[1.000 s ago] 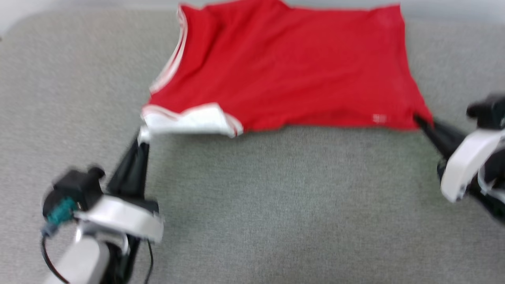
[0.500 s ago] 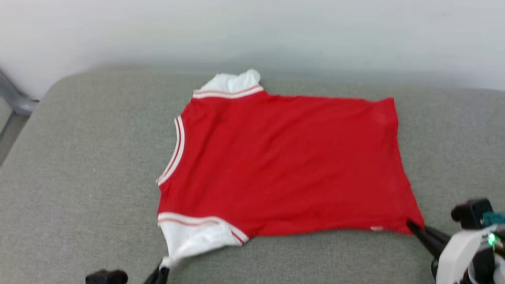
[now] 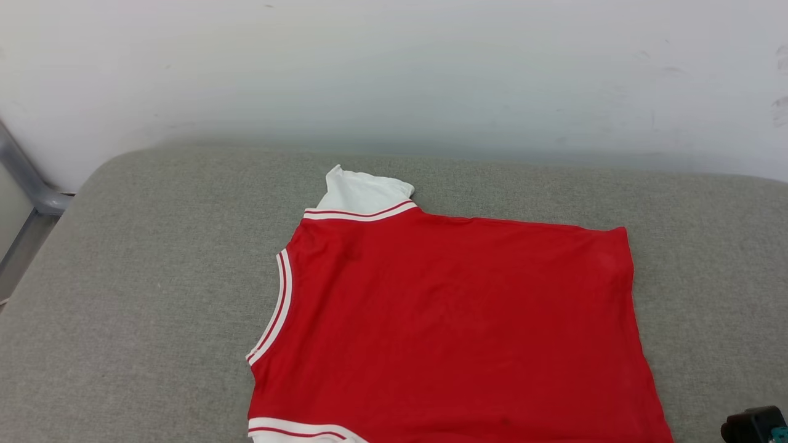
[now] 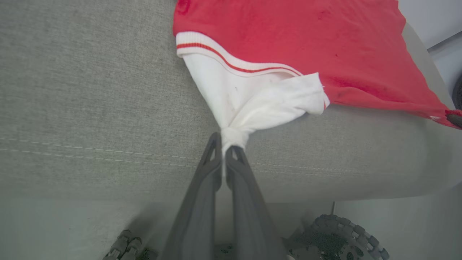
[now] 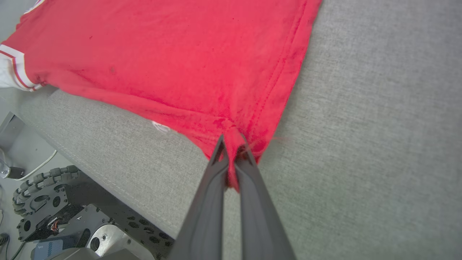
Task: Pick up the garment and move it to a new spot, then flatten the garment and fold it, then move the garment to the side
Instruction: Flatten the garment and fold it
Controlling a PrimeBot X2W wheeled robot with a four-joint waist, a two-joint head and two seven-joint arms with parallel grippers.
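Lying flat, garment [image 3: 455, 326] leaves bare cushion [image 3: 154, 277] either side.

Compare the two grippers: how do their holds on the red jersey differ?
The left gripper pinches the jersey's white sleeve; the right gripper pinches its red hem corner. The sleeve is gathered into a tight bunch at the left gripper; the corner only puckers at the right gripper. Both are shut on the same jersey.
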